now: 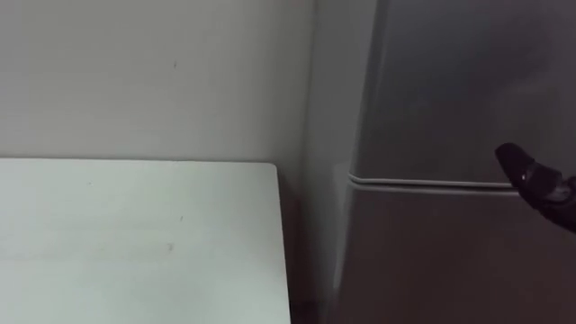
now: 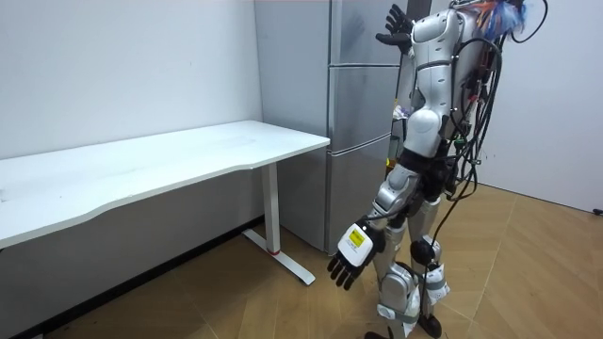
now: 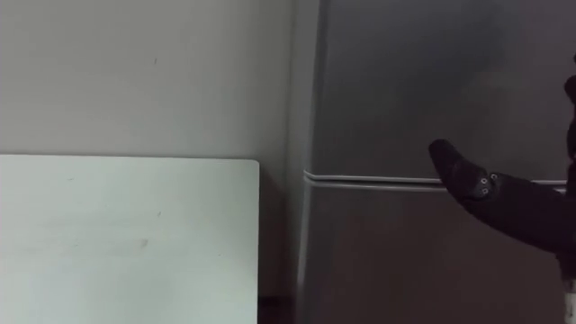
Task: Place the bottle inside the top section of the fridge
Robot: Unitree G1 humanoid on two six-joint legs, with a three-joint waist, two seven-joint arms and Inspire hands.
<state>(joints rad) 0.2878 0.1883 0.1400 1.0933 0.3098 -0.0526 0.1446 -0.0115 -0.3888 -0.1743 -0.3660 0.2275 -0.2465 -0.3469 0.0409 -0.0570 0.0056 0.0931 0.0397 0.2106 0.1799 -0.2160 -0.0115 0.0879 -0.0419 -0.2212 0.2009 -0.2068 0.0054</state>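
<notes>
Nearest in the room view, the left robot hand [image 2: 350, 256] hung low beside the robot's thigh over the wooden floor [image 2: 528, 273], its fingers loose and apart, holding nothing. Beyond it the white counter [image 2: 188, 160] ran along the wall [image 1: 153, 72] up to the side of the fridge [image 2: 358, 188], and the robot stood upright just in front of that fridge, facing it. The right robot hand [image 2: 396, 32] was raised to head height before the upper door [image 1: 468, 81], its fingers spread wide and likewise empty. In the eye views a dark finger of it reached in from the right at the level of the seam [image 1: 423, 183] between the upper door and the door below [image 1: 450, 261]. Whether it touched the metal could not be told. Both doors sat flush and shut. Where the bottle was could not be told from these pictures; neither robot hand carried it. By my judgement, the placing itself could not be counted as done. With the door closed and the raised hand near its edge, the step in hand looked like work on the upper door. Unless the bottle was already inside, it would have to be fetched, the door opened, the bottle set on a shelf and the door shut.
</notes>
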